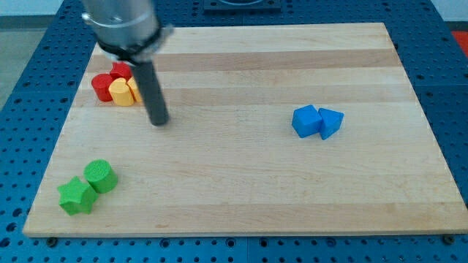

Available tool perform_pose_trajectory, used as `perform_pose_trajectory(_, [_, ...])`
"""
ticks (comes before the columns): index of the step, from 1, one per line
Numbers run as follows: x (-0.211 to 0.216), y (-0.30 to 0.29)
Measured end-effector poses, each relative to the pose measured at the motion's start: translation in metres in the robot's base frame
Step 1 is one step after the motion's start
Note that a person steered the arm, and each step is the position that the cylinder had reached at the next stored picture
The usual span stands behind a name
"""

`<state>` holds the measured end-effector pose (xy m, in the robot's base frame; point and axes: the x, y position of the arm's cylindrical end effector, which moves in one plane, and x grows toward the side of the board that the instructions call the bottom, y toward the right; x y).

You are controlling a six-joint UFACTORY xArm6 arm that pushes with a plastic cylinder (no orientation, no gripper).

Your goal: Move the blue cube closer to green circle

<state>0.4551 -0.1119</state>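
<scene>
The blue cube lies right of the board's middle, touching a blue triangular block on its right side. The green circle is a short cylinder near the bottom left, touching a green star-shaped block below and to its left. My tip rests on the board in the upper left part, far to the left of the blue cube and above and to the right of the green circle. It touches no block.
A cluster of red and yellow blocks sits at the upper left, just left of the rod. The wooden board lies on a blue perforated table.
</scene>
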Motion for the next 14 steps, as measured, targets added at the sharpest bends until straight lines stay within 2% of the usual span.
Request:
perform_pose_trajectory(1, [0.013,0.08])
perform_pose_trajectory(2, [-0.014,0.139])
perform_pose_trajectory(3, [-0.058,0.191])
perform_pose_trajectory(4, [-0.072,0.263])
perform_pose_trajectory(5, [-0.054,0.296])
perform_pose_trajectory(6, [-0.008,0.288])
perform_pose_trajectory(7, [0.002,0.282])
perform_pose_trajectory(9, [0.002,0.245])
perform_pose_trajectory(14, [0.002,0.11])
